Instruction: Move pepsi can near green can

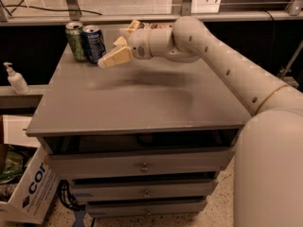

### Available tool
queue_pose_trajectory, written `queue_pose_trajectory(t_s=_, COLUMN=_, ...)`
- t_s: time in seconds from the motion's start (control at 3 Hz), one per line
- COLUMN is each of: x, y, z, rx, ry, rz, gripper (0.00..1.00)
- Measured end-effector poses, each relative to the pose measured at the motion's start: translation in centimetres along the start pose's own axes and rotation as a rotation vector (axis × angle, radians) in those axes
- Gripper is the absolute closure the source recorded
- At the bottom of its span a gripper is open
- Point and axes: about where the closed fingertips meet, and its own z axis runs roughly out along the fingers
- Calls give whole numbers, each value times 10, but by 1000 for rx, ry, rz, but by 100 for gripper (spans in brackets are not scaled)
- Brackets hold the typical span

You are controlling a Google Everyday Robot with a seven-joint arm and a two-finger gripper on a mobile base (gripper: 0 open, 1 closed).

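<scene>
The dark blue pepsi can (pixel 94 43) stands upright at the back left corner of the grey table (pixel 142 103). It stands right beside the light green can (pixel 75 40), which is on its left, and the two look to be touching. My gripper (pixel 110 54) hovers just right of the pepsi can and a little above the tabletop. Its pale fingers (pixel 116 58) are apart and hold nothing. My arm reaches in from the right.
A snack bag (pixel 135 25) lies behind my wrist at the table's back edge. A soap bottle (pixel 16 79) stands on a ledge left of the table. A cardboard box (pixel 29 193) sits on the floor at lower left. Drawers (pixel 142 164) are below the tabletop.
</scene>
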Motion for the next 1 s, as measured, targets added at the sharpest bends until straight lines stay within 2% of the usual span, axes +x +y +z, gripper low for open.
queue_pose_trajectory(t_s=0.33, x=-7, y=32, z=-55, rx=9, ry=-48, rz=13, gripper=0)
queue_pose_trajectory(t_s=0.67, x=1, y=64, z=-131, rx=44, ry=-42, rz=31, gripper=0)
queue_pose_trajectory(t_s=1.0, x=1, y=64, z=-131, rx=43, ry=-43, rz=31, gripper=0)
